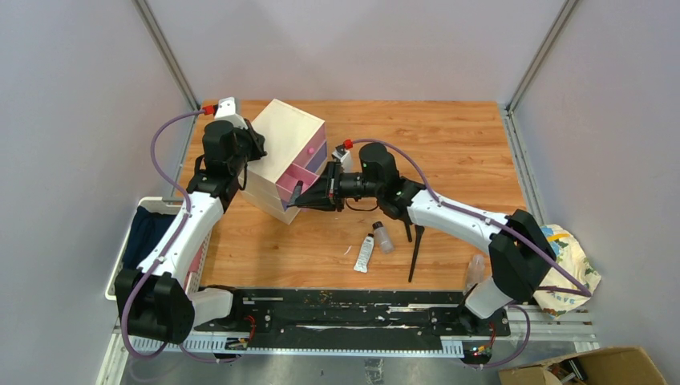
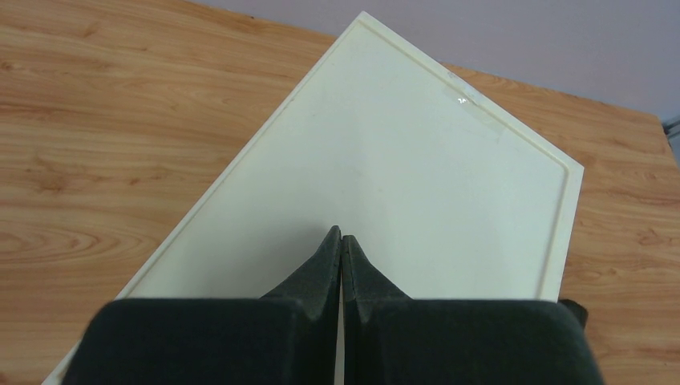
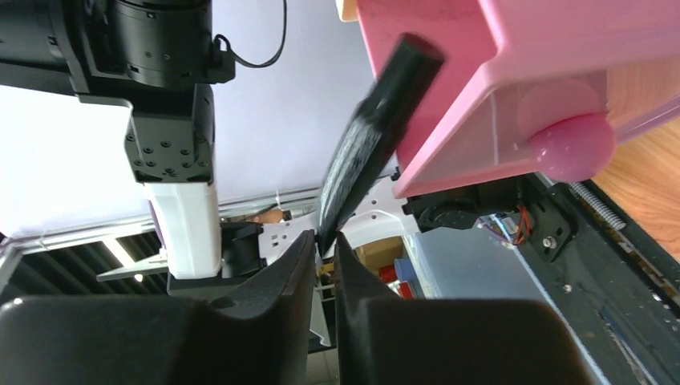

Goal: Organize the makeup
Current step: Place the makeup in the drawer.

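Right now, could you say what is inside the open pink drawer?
The pink drawer shows nothing in its visible part; the right gripper covers the rest, holding a black brush at its rim.

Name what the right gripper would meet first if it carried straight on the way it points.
Probably the open pink drawer; the black brush held in the right gripper is at its rim, though depth is unclear.

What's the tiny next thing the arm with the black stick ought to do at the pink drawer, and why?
Probably ease the slim black stick a little farther into the open pink plastic drawer before letting go. The right claw pinches the stick's near end, while its far end only meets the drawer's edge. The left claw, shut, sits over the cream box, perhaps steadying it.
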You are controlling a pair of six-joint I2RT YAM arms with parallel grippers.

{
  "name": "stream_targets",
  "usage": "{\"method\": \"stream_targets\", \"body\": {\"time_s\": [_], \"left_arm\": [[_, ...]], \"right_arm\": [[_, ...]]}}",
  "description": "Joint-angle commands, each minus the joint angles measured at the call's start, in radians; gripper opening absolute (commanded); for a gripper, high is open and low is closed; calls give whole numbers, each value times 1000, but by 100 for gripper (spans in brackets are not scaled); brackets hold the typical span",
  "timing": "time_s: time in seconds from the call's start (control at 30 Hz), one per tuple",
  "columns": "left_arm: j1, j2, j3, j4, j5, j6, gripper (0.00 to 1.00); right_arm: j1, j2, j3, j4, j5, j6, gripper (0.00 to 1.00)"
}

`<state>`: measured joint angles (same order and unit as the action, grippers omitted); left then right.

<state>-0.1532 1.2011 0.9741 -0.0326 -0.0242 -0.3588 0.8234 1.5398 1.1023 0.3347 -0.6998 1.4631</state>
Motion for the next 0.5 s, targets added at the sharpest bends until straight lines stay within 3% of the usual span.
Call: {"method": "stream_targets", "body": {"time_s": [0.0,0.1,0.33,0.47], "left_arm": [[-5,-19,-15,-18,-14,12,0],[-5,-16,-15,-18,-13,11,0],[-5,-13,-17,-13,-13,9,0],[-5,-11,-18,-10,-11,9,0]], "right_arm": [[-18,15,36,32,-30,3,24],[-24,6,40,32,-16,-13,36],[-30,-46,75,-29,20,-116,37],[-30,-102,120,-187,44,-279,35]]}}
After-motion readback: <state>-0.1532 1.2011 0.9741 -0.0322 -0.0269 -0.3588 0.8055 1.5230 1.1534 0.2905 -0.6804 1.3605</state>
